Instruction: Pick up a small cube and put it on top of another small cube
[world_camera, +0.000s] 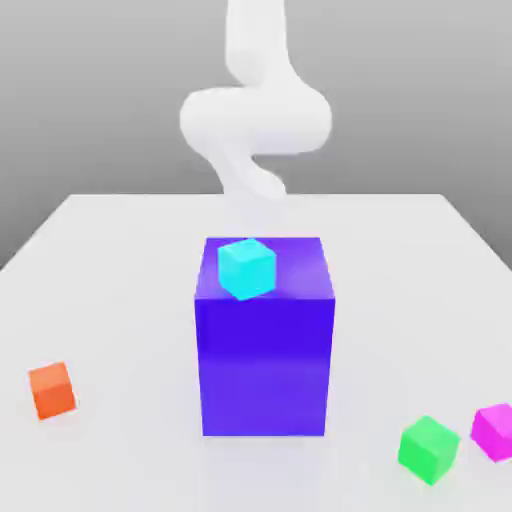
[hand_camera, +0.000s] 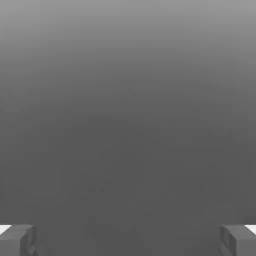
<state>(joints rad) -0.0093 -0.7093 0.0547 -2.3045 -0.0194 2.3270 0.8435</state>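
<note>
The small cube (world_camera: 493, 430), bright magenta-pink, lies on the white table near the front edge at the exterior view's right. A green cube (world_camera: 428, 449) of the same size sits just to its left, almost touching it. An orange cube (world_camera: 51, 389) rests far off at the exterior view's left. A cyan cube (world_camera: 246, 267) stands on top of a tall blue block (world_camera: 265, 360) in the middle. My white arm (world_camera: 255, 115) curls up behind that block, well away from the magenta cube. In the hand view my gripper (hand_camera: 128, 240) is open, its fingers (hand_camera: 17, 239) wide apart with nothing between them.
The tall blue block stands between the arm and the front cubes. The table (world_camera: 120, 300) runs wide on both sides of it, and its front edge lies close to the green and magenta cubes. The hand view looks out at plain grey background.
</note>
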